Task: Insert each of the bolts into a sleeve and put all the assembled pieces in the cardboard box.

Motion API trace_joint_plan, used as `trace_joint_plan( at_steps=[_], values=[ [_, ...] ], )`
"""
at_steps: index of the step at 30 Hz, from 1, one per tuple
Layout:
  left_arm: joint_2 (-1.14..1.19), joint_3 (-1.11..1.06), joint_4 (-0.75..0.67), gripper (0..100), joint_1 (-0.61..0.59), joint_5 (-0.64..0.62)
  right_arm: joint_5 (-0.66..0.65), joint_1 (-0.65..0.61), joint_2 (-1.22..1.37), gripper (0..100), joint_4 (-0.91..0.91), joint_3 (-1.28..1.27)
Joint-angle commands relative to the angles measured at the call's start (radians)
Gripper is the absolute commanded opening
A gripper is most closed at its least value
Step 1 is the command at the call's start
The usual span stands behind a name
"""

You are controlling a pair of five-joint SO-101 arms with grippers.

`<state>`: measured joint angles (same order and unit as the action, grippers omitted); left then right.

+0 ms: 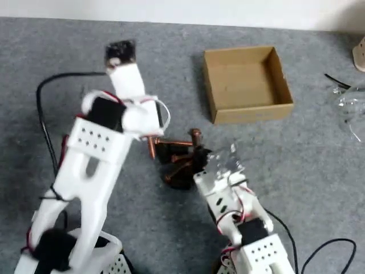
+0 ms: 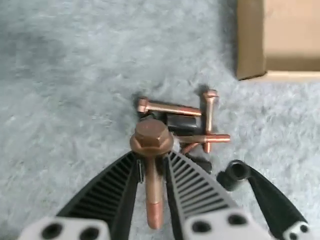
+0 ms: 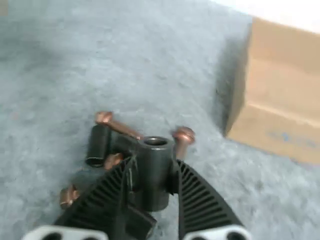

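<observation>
since the left gripper (image 2: 152, 161) is clamped on the shank of a copper bolt (image 2: 151, 139) and the right gripper (image 3: 150, 172) is clamped round a black sleeve (image 3: 155, 152), the step in hand looks like mating the two; to do it well, the bolt's tip should be lined up with the sleeve's open bore before any push, the two axes kept parallel and the entry made slowly, since a tilted bolt would likely catch on the rim; both pieces are held close by the pile (image 1: 177, 165) of loose bolts and sleeves at mid-table, so working a little clear of it would avoid scattering it; the cardboard box (image 1: 246, 108) stands farther off to the right, open-topped, with no piece in it as far as the high view shows; the bolt is smooth coppery metal with a hexagonal head and rounded tip; the sleeve is a dull black, thick-walled tube; the fingers (image 2: 112, 192) are ribbed black plastic; the table (image 1: 319, 188) wears a grey, felt-like nap
</observation>
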<state>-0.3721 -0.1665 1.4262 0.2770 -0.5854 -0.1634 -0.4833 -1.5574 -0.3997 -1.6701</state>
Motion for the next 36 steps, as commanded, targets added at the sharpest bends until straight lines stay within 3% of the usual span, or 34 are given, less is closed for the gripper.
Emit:
trace_joint_plan(
  at_steps=[1, 7, 12, 17, 24, 28, 36],
  values=[
    [-0.157, -0.137, -0.138, 0, 0.021, 0.012, -0.032, -0.047, -0.216, 0.4, 0.031, -0.076],
    [-0.415, -0.433, -0.321, 0, 0.024, 0.109, -0.029, -0.061, -0.260, 0.4, -0.012, -0.133],
    [-0.641, -0.691, -0.606, 0, 0.024, 0.126, -0.034, -0.150, -0.278, 0.4, -0.030, -0.136],
    [-0.909, -0.929, -0.819, 0, 0.024, 0.124, -0.034, -0.162, -0.278, 0.4, -0.045, -0.137],
    [-1.294, -1.147, -0.944, 0, 0.030, 0.123, -0.034, -0.162, -0.278, 0.4, -0.045, -0.137],
    [-1.446, -1.268, -1.039, 0, 0.102, 0.123, -0.034, -0.162, -0.278, 0.4, -0.047, -0.137],
    [-1.449, -1.397, -1.223, 0, 0.140, 0.124, -0.034, -0.162, -0.278, 0.4, -0.047, -0.137]
  ],
)
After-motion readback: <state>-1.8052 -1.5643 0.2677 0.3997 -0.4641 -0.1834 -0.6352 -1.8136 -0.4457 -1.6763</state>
